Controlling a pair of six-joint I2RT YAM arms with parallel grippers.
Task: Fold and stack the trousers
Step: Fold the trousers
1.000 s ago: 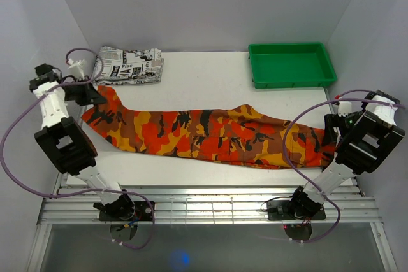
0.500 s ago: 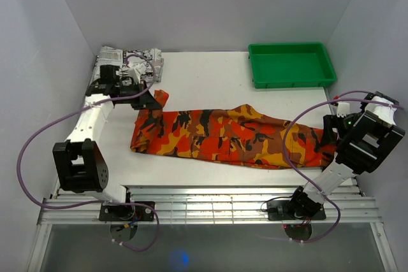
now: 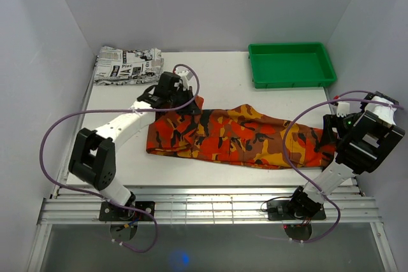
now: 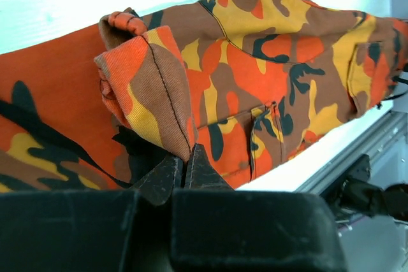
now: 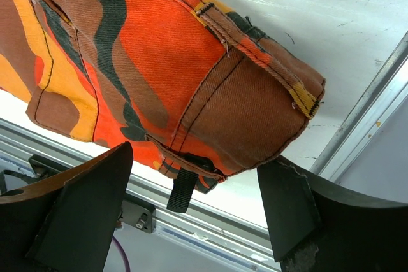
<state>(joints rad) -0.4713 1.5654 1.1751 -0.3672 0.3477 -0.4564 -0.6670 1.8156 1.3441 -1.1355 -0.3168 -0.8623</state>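
The camouflage trousers lie across the table, orange, red, yellow and black. Their left end is folded back over the rest. My left gripper is shut on the leg hem and holds it above the cloth near the table's middle. My right gripper is open at the right end of the trousers. In the right wrist view its fingers stand wide on either side of the waistband, apart from it.
A folded black-and-white newspaper-print garment lies at the back left. A green tray stands at the back right. The metal rail runs along the near edge. A black strap hangs from the waistband.
My left gripper has carried the leg hem from the far left toward the middle, folding the legs over the trousers. The right arm has not moved.
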